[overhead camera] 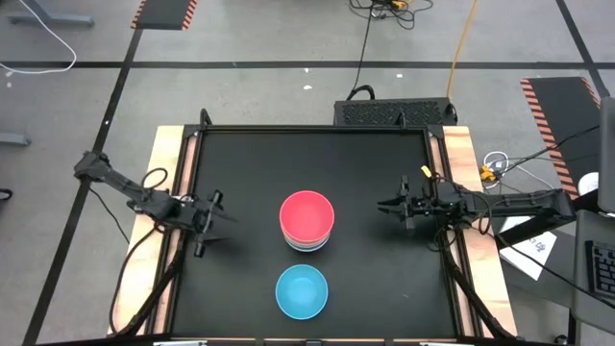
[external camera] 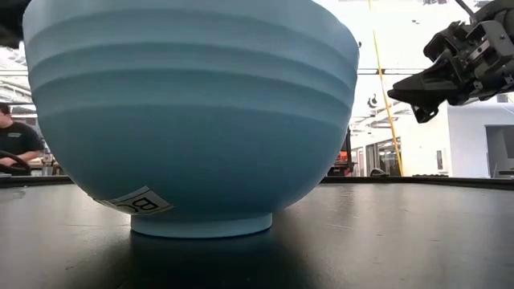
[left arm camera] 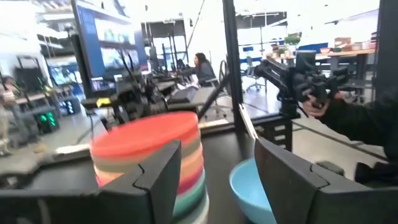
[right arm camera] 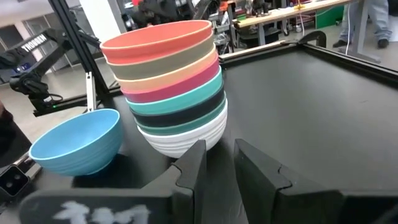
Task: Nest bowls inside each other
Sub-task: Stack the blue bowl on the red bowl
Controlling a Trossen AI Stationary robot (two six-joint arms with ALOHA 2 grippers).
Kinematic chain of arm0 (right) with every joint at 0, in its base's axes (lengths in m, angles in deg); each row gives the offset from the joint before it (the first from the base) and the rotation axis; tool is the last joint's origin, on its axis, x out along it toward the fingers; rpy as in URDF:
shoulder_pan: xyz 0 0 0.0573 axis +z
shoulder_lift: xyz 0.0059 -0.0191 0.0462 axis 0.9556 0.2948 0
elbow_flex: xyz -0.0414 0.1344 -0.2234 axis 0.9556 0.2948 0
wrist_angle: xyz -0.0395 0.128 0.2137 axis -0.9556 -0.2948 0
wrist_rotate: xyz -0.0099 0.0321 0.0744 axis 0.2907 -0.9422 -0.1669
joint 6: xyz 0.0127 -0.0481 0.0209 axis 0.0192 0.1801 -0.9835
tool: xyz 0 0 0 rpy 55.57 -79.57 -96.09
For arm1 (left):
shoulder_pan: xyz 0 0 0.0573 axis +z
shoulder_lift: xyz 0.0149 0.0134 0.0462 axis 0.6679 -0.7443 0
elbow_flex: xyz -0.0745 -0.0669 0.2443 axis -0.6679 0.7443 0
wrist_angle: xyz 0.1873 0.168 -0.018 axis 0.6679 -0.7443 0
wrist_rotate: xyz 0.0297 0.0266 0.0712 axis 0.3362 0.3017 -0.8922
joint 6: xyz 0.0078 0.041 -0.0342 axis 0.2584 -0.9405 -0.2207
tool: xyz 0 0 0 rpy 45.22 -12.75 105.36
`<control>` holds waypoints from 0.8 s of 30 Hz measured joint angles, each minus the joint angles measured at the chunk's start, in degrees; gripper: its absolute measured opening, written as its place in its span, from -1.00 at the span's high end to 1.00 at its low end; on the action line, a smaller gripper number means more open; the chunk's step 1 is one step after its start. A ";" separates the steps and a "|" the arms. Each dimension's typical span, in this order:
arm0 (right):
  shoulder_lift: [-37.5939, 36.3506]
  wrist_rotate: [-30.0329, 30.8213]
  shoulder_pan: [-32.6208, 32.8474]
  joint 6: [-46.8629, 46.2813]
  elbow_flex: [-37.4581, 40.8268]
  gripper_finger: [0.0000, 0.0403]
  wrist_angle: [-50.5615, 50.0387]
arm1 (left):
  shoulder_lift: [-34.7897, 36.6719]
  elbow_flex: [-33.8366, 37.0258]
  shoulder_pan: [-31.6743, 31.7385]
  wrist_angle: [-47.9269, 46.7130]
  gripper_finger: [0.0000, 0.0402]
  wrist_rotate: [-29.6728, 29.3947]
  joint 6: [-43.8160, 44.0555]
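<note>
A stack of nested bowls (overhead camera: 307, 221), red on top, stands at the table's middle. In the right wrist view the stack (right arm camera: 171, 87) reads red, olive-brown, peach, magenta, teal, black, dark green and white from the top, and rests on the white bowl's base. A light blue bowl (overhead camera: 302, 291) stands upright alone by the near edge, and its wall (external camera: 193, 120) fills the low view. My left gripper (overhead camera: 219, 221) hovers left of the stack, wide open (left arm camera: 217, 168). My right gripper (overhead camera: 384, 205) hovers right of the stack, open by a narrow gap (right arm camera: 219, 155).
The black mat (overhead camera: 250, 163) is bare along its far half and in the corners. Wooden rails (overhead camera: 165, 154) edge the table left and right. Cables lie off the right edge (overhead camera: 495, 168). People sit in the room beyond (left arm camera: 202, 65).
</note>
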 joint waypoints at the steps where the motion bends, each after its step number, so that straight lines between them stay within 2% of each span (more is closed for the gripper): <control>1: 0.04 0.00 0.00 0.00 0.00 0.64 -0.02 | -1.16 -1.51 0.00 0.05 -0.04 -0.11 -0.85; 9: 0.00 0.00 0.00 0.24 0.02 0.64 0.00 | -16.08 -16.09 0.00 -2.53 -0.04 0.57 -2.59; 13: 0.00 0.00 0.00 0.16 0.04 0.64 -0.01 | -25.90 -22.38 -0.02 -10.64 -0.04 -2.58 5.13; 16: 0.00 -0.02 0.00 0.02 0.04 0.64 -0.68 | -33.23 -26.44 -0.26 -17.16 -0.04 -2.79 12.23; 20: 0.00 -0.02 0.00 0.02 0.04 0.64 -1.69 | -40.09 -30.92 -2.03 -19.78 -0.04 -3.13 16.08; 24: 0.02 -0.04 0.00 0.02 0.04 0.64 -2.17 | -43.15 -33.50 -4.62 -20.27 -0.04 -3.45 19.35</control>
